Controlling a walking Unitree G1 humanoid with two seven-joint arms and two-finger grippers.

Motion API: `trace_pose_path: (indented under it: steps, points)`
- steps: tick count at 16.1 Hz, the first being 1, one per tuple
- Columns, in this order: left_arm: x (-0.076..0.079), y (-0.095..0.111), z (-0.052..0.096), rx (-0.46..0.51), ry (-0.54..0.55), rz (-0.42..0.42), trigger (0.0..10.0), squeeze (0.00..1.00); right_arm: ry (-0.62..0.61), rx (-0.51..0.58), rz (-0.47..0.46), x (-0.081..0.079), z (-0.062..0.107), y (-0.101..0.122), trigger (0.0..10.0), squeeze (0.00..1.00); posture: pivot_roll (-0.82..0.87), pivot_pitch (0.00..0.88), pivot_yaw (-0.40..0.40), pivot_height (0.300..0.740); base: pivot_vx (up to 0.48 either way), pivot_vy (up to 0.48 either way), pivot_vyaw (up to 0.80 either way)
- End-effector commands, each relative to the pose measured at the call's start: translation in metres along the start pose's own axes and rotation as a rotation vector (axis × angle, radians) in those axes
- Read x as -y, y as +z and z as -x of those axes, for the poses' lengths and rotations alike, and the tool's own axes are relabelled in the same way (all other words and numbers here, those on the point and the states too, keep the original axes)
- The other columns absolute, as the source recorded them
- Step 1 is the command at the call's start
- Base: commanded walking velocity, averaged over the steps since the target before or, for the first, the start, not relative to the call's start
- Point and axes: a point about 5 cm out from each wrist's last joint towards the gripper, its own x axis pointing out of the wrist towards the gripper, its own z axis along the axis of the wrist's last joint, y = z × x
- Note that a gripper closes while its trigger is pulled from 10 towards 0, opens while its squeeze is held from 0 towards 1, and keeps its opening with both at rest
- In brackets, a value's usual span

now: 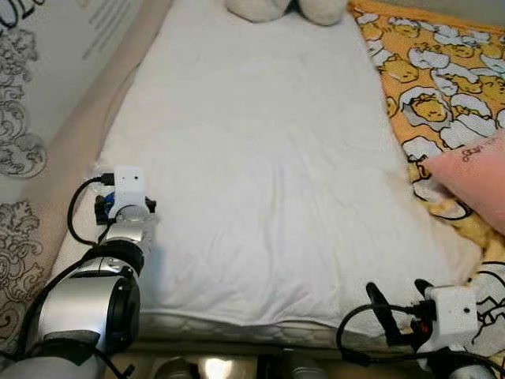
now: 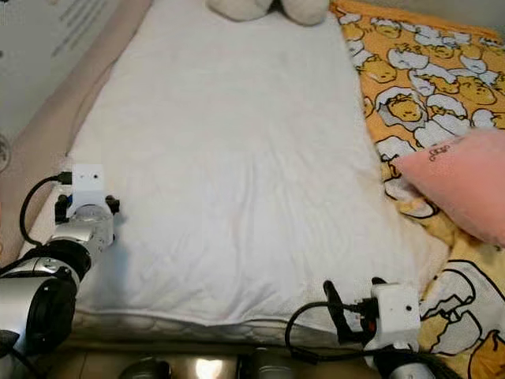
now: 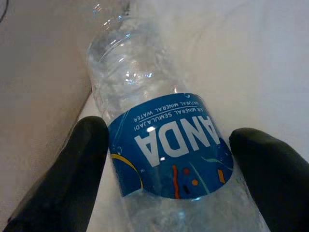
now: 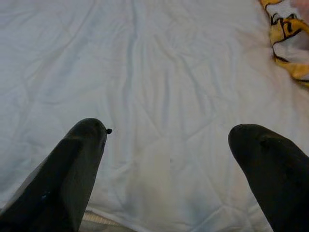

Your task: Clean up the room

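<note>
A clear plastic water bottle (image 3: pixel 164 145) with a blue label lies on the white duvet (image 1: pixel 260 174) at the bed's left edge, close to the beige side panel. In the left wrist view my left gripper (image 3: pixel 169 140) is open, with one black finger on each side of the bottle's label and little gap left. In the head views my left arm (image 1: pixel 87 300) reaches over the bed's near left corner. My right gripper (image 4: pixel 169 130) is open above bare duvet near the bed's front right, holding nothing.
A yellow cartoon-print blanket (image 1: pixel 442 71) covers the bed's right side, with a pink pillow (image 1: pixel 473 178) on it. Two white plush shapes (image 1: pixel 284 8) sit at the far end. A wall (image 1: pixel 31 87) with dark ornaments runs along the left.
</note>
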Motion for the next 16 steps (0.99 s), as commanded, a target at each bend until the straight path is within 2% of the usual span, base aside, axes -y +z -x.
trace_pose_path:
  steps: [1, 2, 3, 5, 7, 8, 9, 12, 15, 16]
  points:
    - [-0.002, -0.022, 0.000, -0.089, 0.019, -0.006, 10.0, 0.00, -0.026, 0.006, 0.006, 0.006, 0.005, 0.004, 10.0, 0.57, -0.24, 0.165, -0.087, 0.740, 0.000, 0.000, 0.00]
    - [-0.003, -0.027, 0.000, -0.122, 0.020, 0.031, 10.0, 0.00, -0.029, 0.006, 0.006, 0.006, 0.004, 0.005, 10.0, 0.57, -0.24, 0.160, -0.083, 0.740, 0.000, 0.000, 0.00]
    - [-0.001, -0.028, 0.000, -0.128, -0.011, 0.067, 0.0, 0.00, -0.031, 0.009, 0.003, 0.005, 0.002, 0.006, 10.0, 0.57, -0.24, 0.150, -0.080, 0.740, 0.000, 0.000, 0.00]
    - [0.001, -0.026, 0.000, -0.125, -0.052, 0.091, 0.0, 0.00, -0.025, 0.018, -0.007, 0.001, -0.006, 0.007, 10.0, 0.57, -0.22, 0.138, -0.074, 0.740, 0.000, 0.000, 0.00]
    - [0.017, -0.027, 0.005, -0.123, -0.181, 0.110, 0.0, 0.00, -0.021, 0.023, -0.021, 0.001, -0.013, 0.007, 10.0, 0.57, -0.22, 0.117, -0.074, 0.740, 0.000, 0.000, 0.00]
    - [0.022, -0.025, 0.006, -0.113, -0.206, 0.090, 0.0, 0.00, -0.024, 0.020, -0.045, 0.002, -0.017, 0.007, 10.0, 0.57, -0.22, 0.103, -0.075, 0.740, 0.000, 0.000, 0.00]
    - [0.027, -0.023, 0.008, -0.102, -0.227, 0.087, 0.0, 0.00, -0.056, 0.031, -0.108, 0.007, -0.021, 0.009, 10.0, 0.57, -0.23, 0.091, -0.074, 0.740, 0.000, 0.000, 0.00]
    - [0.034, -0.021, 0.011, -0.090, -0.259, 0.101, 0.0, 0.00, -0.069, 0.050, -0.135, 0.009, -0.032, 0.011, 10.0, 0.57, -0.20, 0.055, -0.062, 0.740, 0.000, 0.000, 0.00]
    - [0.042, -0.006, 0.014, 0.012, -0.337, 0.144, 0.0, 0.00, -0.018, 0.068, -0.131, -0.002, -0.048, 0.010, 10.0, 0.57, -0.15, 0.006, -0.041, 0.740, 0.000, 0.000, 0.00]
    - [0.042, -0.003, 0.017, 0.125, -0.385, 0.165, 0.0, 0.00, 0.011, 0.112, -0.122, -0.008, -0.063, 0.018, 10.0, 0.57, -0.08, 0.000, -0.039, 0.740, 0.000, 0.000, 0.00]
